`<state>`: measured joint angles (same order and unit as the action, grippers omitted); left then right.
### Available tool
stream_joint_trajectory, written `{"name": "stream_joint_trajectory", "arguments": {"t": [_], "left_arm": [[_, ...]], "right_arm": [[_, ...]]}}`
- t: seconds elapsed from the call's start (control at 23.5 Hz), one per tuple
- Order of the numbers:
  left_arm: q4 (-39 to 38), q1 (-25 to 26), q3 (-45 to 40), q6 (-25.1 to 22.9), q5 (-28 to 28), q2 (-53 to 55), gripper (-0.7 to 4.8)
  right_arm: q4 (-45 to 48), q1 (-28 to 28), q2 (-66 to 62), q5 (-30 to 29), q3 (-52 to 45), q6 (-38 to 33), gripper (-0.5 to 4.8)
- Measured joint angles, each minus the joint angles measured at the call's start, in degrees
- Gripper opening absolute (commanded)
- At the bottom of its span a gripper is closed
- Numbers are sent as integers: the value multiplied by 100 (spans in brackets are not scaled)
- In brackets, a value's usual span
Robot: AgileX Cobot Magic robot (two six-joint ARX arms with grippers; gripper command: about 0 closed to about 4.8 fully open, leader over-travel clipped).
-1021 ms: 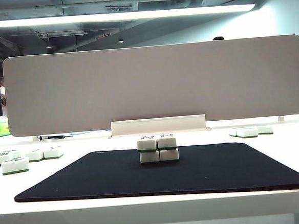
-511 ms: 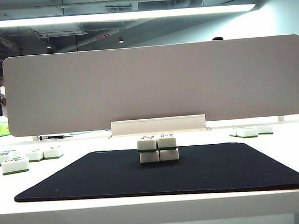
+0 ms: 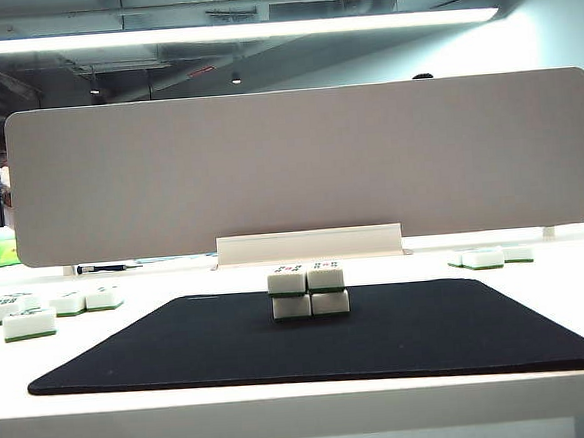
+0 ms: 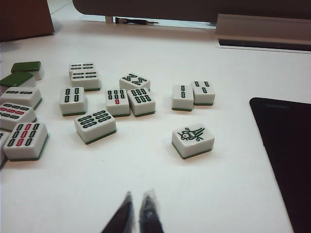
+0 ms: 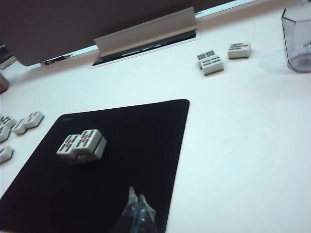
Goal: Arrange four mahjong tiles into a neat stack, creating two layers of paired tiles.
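Stack [image 3: 309,291] done: four tiles, two layers of pairs, near mat's [image 3: 181,357] back edge, centre. Right gripper [image 5: 138,201] pressed together, empty, above mat's near part. Left gripper [image 4: 137,204] pressed together, over desk [image 4: 233,194] near loose tiles [image 4: 126,97]. Next: nothing but retreat.

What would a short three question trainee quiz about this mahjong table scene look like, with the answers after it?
1. True or false: the stack of four mahjong tiles stands on the black mat.
2. How many layers does the stack have?
3. Which gripper has the stack in its wrist view? A: the left gripper, B: the right gripper.

Key
1. True.
2. Two, with a pair of tiles in each.
3. B. The right gripper is shut over the mat, apart from the stack. The left gripper is shut over bare table near loose tiles.
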<state>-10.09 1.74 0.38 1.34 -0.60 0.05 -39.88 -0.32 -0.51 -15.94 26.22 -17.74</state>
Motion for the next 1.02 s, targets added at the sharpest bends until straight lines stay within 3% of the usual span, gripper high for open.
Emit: {"name": "stream_joint_trajectory", "arguments": {"t": [0.17,0.38,0.47,0.55,0.72,0.89,1.02], "left_arm": [[2,0,0,0,-2,0,25],[2,0,0,0,0,0,25],[2,0,0,0,0,2,25],[2,0,0,0,2,2,25],[2,0,0,0,2,2,25],[0,0,0,0,2,2,25],[2,0,0,0,2,2,25]], "right_arm": [[1547,0,9,96,-1095,-468,-1],[2597,7,9,348,-1923,-522,-1],[2710,4,9,632,-2109,-525,-1],[2938,4,11,1314,-2363,-525,-1],[3001,4,11,1886,-2562,-470,-1],[2973,4,11,2133,-2588,-282,-1],[2975,7,11,2135,-2588,254,-1]]}}
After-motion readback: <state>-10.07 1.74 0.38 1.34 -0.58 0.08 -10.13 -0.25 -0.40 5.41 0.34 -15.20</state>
